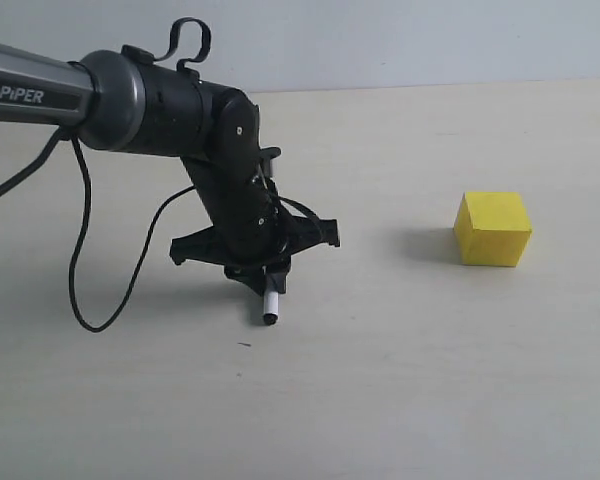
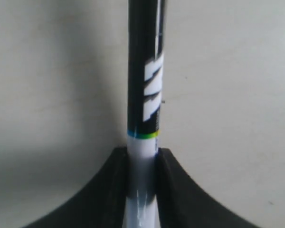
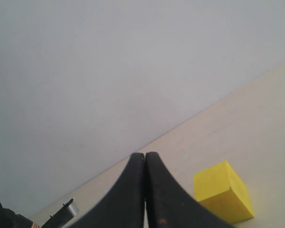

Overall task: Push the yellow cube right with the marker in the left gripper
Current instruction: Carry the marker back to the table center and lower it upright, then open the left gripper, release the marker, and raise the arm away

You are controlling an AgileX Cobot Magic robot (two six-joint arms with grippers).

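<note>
My left gripper [image 1: 265,272] hangs over the pale table, shut on the marker [image 1: 272,303], whose white end with a black tip pokes down to just above the surface. In the left wrist view the marker [image 2: 145,85] runs straight out from between the black jaws of the left gripper [image 2: 142,156], its black label with white lettering showing. The yellow cube [image 1: 492,228] sits on the table well to the right, apart from the marker. The right wrist view shows the right gripper [image 3: 145,159] shut and empty, with the yellow cube [image 3: 223,191] beside it.
A black cable [image 1: 80,260] loops down from the left arm [image 1: 40,95] and lies on the table [image 1: 380,380] left of the gripper. A pale wall [image 3: 109,71] stands behind the table's far edge.
</note>
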